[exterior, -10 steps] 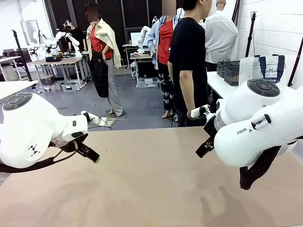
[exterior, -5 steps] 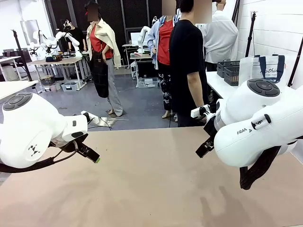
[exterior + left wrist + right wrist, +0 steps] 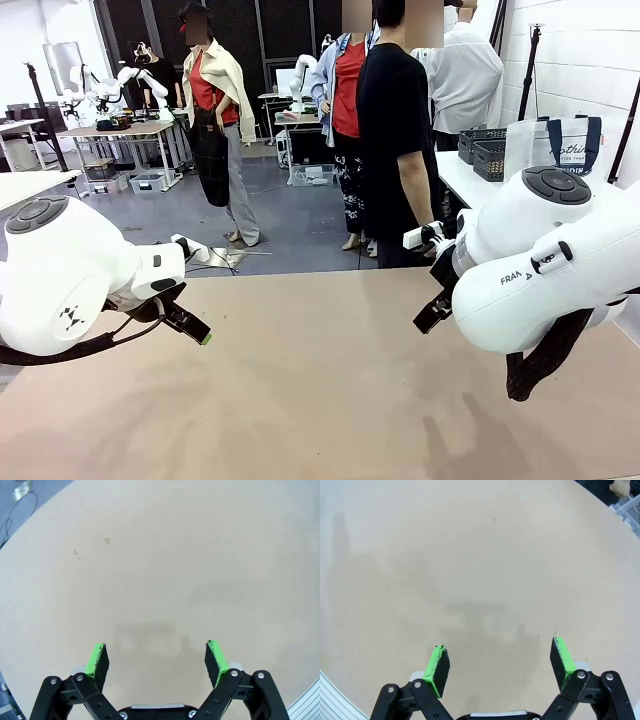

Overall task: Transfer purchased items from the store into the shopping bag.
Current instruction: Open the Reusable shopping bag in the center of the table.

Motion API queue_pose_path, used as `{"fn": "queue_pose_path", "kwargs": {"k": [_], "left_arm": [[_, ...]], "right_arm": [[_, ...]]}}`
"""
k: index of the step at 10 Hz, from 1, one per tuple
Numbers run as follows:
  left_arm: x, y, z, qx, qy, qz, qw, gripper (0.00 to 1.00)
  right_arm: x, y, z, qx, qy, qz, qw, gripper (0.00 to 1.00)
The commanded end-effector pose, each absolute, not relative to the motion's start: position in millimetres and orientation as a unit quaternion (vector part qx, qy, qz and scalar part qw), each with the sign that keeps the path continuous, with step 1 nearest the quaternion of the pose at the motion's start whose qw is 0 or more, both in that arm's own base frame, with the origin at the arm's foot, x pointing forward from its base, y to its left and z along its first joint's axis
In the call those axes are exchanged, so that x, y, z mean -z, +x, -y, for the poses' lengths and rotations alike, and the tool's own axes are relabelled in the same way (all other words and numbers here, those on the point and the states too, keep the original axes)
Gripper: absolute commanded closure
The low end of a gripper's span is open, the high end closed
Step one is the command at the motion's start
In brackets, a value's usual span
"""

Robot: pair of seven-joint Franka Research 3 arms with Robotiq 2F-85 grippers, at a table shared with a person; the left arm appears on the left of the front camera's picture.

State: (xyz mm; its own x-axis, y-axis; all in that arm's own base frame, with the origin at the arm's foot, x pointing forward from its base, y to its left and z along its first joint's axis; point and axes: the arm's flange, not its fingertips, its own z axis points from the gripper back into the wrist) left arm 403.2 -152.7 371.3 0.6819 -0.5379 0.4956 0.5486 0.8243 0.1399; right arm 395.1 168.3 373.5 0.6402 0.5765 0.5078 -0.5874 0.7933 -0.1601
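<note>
Green-padded left gripper (image 3: 156,655) spread wide above tan table (image 3: 160,570); right gripper (image 3: 500,660) likewise (both released); person (image 3: 395,140) beyond far edge.

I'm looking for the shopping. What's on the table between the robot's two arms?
Nothing. In the front view, the table lies bare between the left fingers and the right fingers.

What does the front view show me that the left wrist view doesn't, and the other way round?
Front view: both white arms, the left arm and right arm, and a person in black standing beyond the far edge of the table. Left wrist view: a close look down at the left gripper, jaws open with nothing between its green pads, and small marks on the tabletop. Both: that beige table.
</note>
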Motion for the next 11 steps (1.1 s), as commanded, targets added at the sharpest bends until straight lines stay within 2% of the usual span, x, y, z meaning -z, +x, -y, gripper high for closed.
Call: {"fn": "queue_pose_path", "kwargs": {"k": [1, 11], "left_arm": [[-371.3, 403.6, 151.3, 0.295, -0.010, 0.267, 0.917, 0.00], [-371.3, 403.6, 151.3, 0.295, -0.010, 0.267, 0.917, 0.00]], "right_arm": [[-373.5, 395.1, -168.2, -0.321, 0.010, 0.277, 0.906, 0.00], [-373.5, 395.1, -168.2, -0.321, 0.010, 0.277, 0.906, 0.00]]}}
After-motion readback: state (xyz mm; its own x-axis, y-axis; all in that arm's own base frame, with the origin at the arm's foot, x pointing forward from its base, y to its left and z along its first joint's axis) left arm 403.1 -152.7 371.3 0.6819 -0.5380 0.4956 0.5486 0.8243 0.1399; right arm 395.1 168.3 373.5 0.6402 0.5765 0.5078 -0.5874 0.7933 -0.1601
